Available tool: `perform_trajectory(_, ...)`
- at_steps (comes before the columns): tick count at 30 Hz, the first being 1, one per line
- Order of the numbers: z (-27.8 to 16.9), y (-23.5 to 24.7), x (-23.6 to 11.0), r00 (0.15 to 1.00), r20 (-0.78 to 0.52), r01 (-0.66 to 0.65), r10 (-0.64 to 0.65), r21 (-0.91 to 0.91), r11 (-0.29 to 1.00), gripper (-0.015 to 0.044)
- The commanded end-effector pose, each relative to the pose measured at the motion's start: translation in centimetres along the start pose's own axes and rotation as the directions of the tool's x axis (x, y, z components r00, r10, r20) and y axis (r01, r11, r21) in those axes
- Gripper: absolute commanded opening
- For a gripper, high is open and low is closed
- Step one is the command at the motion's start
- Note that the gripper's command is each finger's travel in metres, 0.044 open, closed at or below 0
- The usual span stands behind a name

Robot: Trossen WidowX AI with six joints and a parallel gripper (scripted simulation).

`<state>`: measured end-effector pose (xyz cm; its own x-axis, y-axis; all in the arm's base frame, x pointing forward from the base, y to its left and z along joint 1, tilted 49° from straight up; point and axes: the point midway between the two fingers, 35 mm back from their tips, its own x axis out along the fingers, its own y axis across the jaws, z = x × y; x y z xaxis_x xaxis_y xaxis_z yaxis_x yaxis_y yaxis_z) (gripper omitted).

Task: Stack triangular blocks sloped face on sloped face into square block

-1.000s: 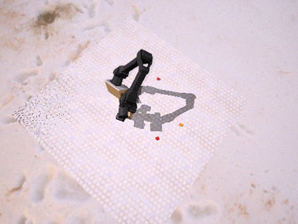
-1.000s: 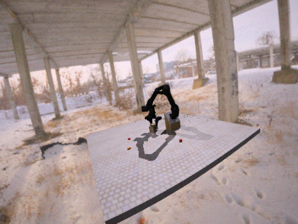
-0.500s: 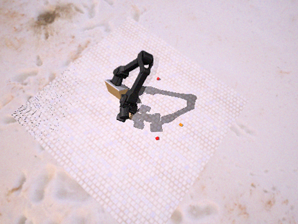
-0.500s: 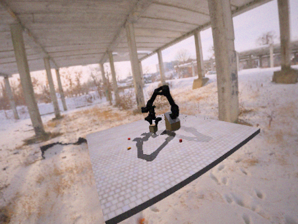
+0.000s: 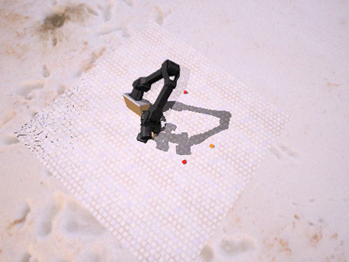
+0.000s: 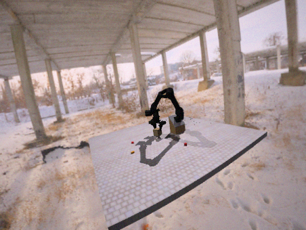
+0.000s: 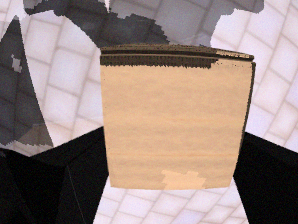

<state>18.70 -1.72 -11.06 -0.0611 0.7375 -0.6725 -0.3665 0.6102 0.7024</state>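
My gripper [image 5: 152, 134] [image 6: 157, 128] is shut on a tan wooden triangular block [image 7: 175, 120], whose flat top face fills the middle of the wrist view between the two black fingers. A thin brown strip of the other triangular block [image 7: 165, 48] shows just beyond its far edge, nearly in line with it. In the exterior view the blocks [image 6: 157, 132] look like one small squarish tan shape low at the table. The sloped faces are hidden, and I cannot tell whether they touch all along.
The pale tiled table [image 5: 188, 203] [image 6: 142, 189] bears a large tan box [image 5: 135, 105] [image 6: 177, 126] under the arm's base. Two small red pieces, one [image 5: 184, 161] [image 6: 132, 142] and another [image 5: 185, 92] [image 6: 185, 144], and an orange piece [image 5: 211, 146] [image 6: 132, 152] lie apart from the blocks.
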Motion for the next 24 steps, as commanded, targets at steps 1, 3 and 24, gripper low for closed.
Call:
perform_trajectory(1,0.07,0.05,0.06,1.0,0.005,-0.002,0.002,0.007,1.0,0.0)
perform_trajectory(3,0.08,0.05,0.09,1.0,0.005,-0.003,0.003,0.007,1.0,0.0)
perform_trajectory(24,0.05,0.0,0.15,1.0,0.0,-0.001,0.001,0.002,1.0,0.0105)
